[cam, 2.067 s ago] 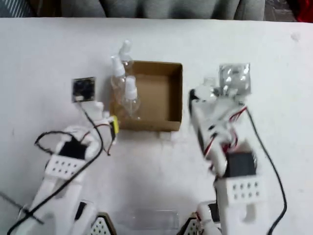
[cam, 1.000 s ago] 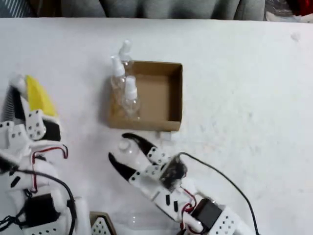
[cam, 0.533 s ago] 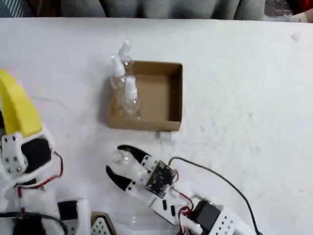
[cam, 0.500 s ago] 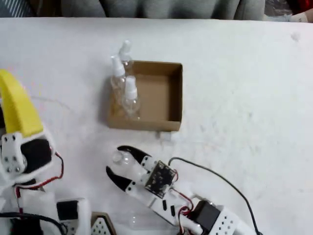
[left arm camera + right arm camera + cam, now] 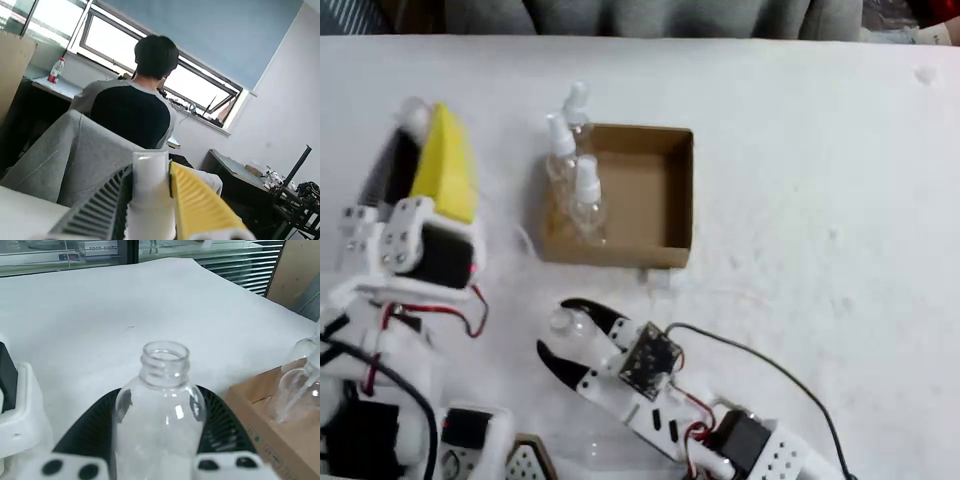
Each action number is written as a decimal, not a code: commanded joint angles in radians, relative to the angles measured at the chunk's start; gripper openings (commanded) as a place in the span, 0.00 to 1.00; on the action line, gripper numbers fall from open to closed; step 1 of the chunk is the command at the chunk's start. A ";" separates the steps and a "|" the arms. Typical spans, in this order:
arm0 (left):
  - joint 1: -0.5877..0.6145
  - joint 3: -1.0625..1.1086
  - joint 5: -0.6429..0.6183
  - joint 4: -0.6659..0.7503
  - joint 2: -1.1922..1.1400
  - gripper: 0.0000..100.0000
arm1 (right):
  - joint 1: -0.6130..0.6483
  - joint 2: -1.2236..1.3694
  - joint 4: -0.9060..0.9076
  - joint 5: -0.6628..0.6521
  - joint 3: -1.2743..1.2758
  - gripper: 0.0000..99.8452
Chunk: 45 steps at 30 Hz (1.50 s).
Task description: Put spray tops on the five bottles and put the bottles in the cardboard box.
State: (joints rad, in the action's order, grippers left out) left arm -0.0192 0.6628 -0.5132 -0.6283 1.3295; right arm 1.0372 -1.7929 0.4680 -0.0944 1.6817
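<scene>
A clear bottle (image 5: 161, 390) with an open neck stands upright over the white table (image 5: 820, 180), clamped between the black fingers of the right gripper (image 5: 556, 327). It is near the front wall of the cardboard box (image 5: 620, 255). Three capped bottles (image 5: 586, 195) crowd the box's left wall; I cannot tell whether all of them sit inside. Left of the box, the left gripper (image 5: 425, 118) pinches a white spray top (image 5: 149, 190) between its ribbed yellow and grey fingers. In the last half second that arm has swung from the table's left edge toward the box, while the right arm has kept still. The bottle is smooth and round-shouldered, with a ridged neck.
</scene>
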 commanded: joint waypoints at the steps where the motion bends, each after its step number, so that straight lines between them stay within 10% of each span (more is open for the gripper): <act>1: -0.012 0.098 -0.041 -0.002 0.117 0.02 | 0.007 -0.005 -0.002 0.017 0.009 0.02; 32: -0.068 0.345 -0.120 -0.080 0.366 0.02 | 0.005 -0.005 0.018 0.018 0.009 0.02; 45: -0.346 0.407 -0.015 -0.235 0.366 0.02 | 0.004 -0.005 0.021 0.018 0.009 0.02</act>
State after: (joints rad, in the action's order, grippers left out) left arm -0.3000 1.0740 -0.6176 -0.8078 1.6824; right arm 1.0372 -1.7929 0.4864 -0.0852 1.6817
